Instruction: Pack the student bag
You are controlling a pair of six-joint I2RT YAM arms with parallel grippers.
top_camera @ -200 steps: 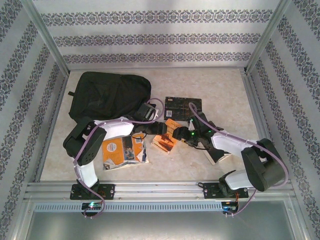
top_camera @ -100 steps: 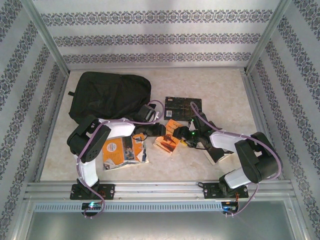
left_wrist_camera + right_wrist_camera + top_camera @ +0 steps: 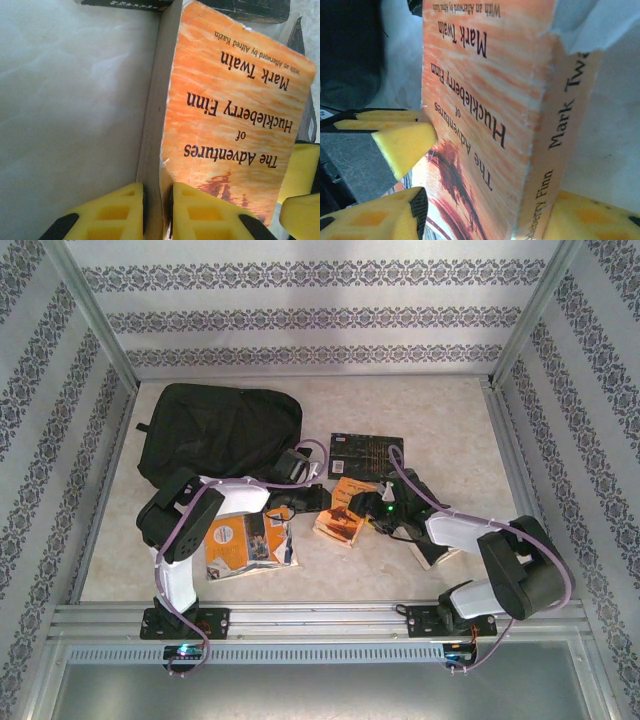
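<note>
RIGHT WRIST CAMERA: The right gripper (image 3: 485, 212) straddles an orange paperback (image 3: 485, 100), "The Adventures of Huckleberry Finn" by Mark Twain, which lies face up over a pale tabletop (image 3: 615, 140). One yellow finger (image 3: 380, 220) sits at the front cover. The other (image 3: 590, 220) lies against the spine, where the author's name runs lengthwise. A third yellow finger (image 3: 402, 145), on a grey mount, meets the cover's left edge. At the far end of the spine the paper is torn white (image 3: 590, 25). A dark, blurred shape (image 3: 350, 50) lies left of the book.

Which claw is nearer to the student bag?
Left. The left claw is on the orange book, at its side facing the student bag; the right claw is at its opposite side.
</note>
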